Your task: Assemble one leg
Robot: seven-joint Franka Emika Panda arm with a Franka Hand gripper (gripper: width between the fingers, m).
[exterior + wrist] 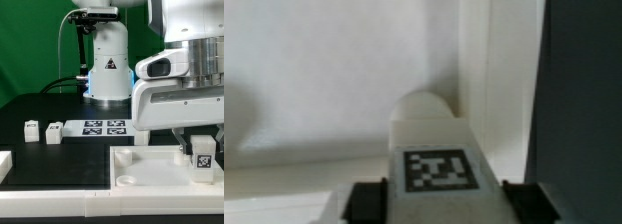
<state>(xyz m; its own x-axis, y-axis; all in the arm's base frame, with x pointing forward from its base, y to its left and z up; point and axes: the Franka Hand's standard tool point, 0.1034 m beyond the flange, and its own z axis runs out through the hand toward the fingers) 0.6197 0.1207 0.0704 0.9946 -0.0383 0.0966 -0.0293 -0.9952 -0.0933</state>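
Note:
My gripper [202,157] is shut on a leg [202,155], a small white post with a black-and-white marker tag. It holds it over the right part of the large white panel [150,170] at the front. In the wrist view the leg [434,140] sits between my two dark fingers [370,200] with its tag facing the camera, and its tip points at the white panel [331,90] near that panel's edge. Two more legs [30,129] [54,131] stand on the black table at the exterior view's left.
The marker board [105,127] lies flat behind the panel. The robot's white base [108,70] stands at the back. Another white part [4,163] shows at the exterior view's left edge. A round socket [127,181] is in the panel's front corner.

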